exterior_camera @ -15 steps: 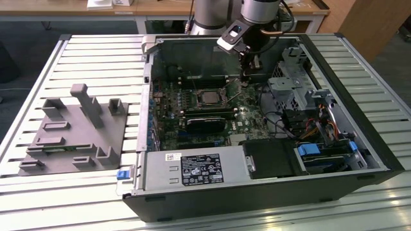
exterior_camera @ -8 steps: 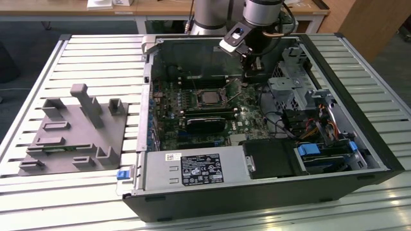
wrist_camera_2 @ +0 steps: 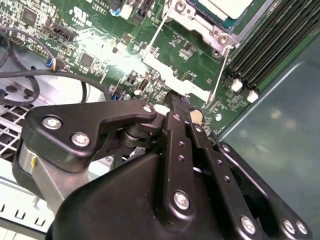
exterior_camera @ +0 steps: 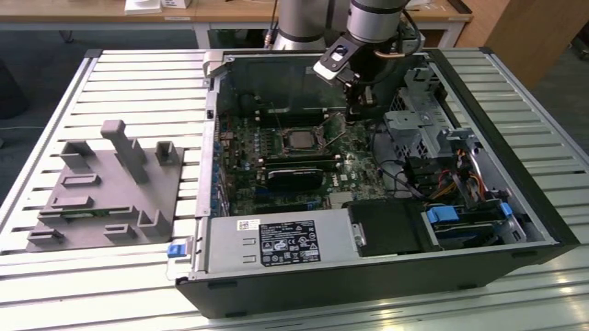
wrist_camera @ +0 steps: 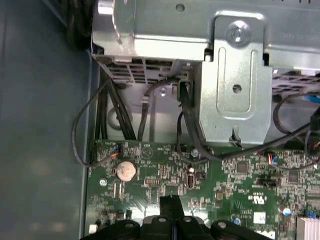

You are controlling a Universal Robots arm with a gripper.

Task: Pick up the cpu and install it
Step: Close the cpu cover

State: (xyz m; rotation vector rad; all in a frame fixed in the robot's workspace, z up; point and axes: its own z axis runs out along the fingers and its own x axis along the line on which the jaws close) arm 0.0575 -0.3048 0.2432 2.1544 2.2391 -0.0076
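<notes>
Open computer case (exterior_camera: 276, 72) lies on the slatted worktop (exterior_camera: 138, 76), with the green motherboard (exterior_camera: 363, 162) exposed. The cpu (exterior_camera: 296, 141) sits in the socket frame (wrist_camera_2: 200, 22), silvery lid up; a corner of the cpu (wrist_camera_2: 225, 6) shows in the second wrist view. The gripper (exterior_camera: 355, 110) hangs inside the case just over the board, near the socket frame on the exterior view's right, apart from the cpu. Its fingers (wrist_camera: 166, 206) are pressed together with nothing between them. A coin battery (wrist_camera: 125, 170) lies on the board further from the socket frame. A grey fixture block (exterior_camera: 101, 186) stands outside the case, well apart from the socket frame.
</notes>
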